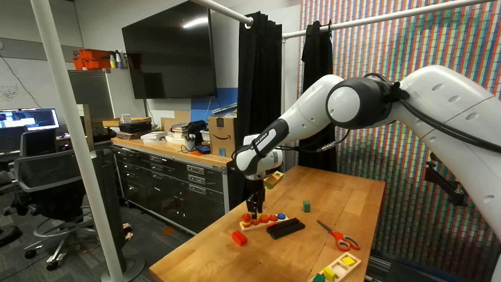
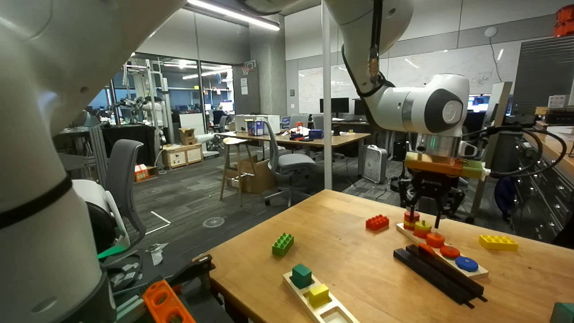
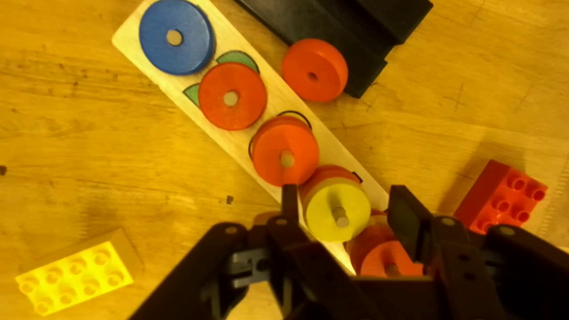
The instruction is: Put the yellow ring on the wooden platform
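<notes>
wrist view has the gripper [image 3: 343,189] spread wide with nothing held, its fingers [image 3: 290,206] astride the yellow ring [image 3: 326,212] and a gap showing on either side. that ring sits on a peg [image 3: 341,218] over an orange layer [image 2: 422,234], second from one end of the wooden platform [image 3: 329,149], so the placing looks done and the next call is probably a clean withdrawal. the likeliest trouble is sideways drift: one fingertip stands close by the orange ring [image 3: 275,146] on the next peg, the other by the end stack [image 3: 378,260], and whether either touches i cannot tell. a tip hooked under a rim could strip a ring from its peg or drag the platform, which i take to be light. the loose ring [image 3: 311,62], tilted at the black piece [image 1: 285,228], might slip if the platform is nudged. in both exterior views the stacked end lies near the edge of the table [image 1: 203,254], so a shove that way leaves little margin. low travel is hemmed in by the red brick [image 2: 377,222] off that end, the yellow brick [image 2: 497,242] along one flank and the black piece along the other; straight up looks the freest way out.
</notes>
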`<state>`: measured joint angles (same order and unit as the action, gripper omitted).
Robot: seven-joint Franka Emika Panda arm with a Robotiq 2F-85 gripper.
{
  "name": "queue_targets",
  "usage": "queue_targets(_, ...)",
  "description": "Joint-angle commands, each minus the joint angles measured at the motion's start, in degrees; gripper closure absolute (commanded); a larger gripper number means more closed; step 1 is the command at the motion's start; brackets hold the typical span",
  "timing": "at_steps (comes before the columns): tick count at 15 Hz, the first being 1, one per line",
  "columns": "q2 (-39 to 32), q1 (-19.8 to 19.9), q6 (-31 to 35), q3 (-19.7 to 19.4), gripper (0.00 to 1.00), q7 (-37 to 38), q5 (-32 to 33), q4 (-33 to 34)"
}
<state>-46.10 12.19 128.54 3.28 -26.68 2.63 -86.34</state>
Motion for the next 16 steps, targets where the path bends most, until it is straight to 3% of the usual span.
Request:
queue_targets(1,2.2,-0.8,-0.5,-1.1,0.11,1.6,0.3,-2.5)
queue_targets(3,2.9,-1.1,-0.5,-1.5,0.0,2.4,0.5,-3.3)
queue_targets(6,6.6,-2.9,-0.6,-2.8,0.0,5.9,2.0,-5.8)
queue_targets(16,35.4,-12.6,1.4,-7.7,0.0,25.2,15.8,-27.1)
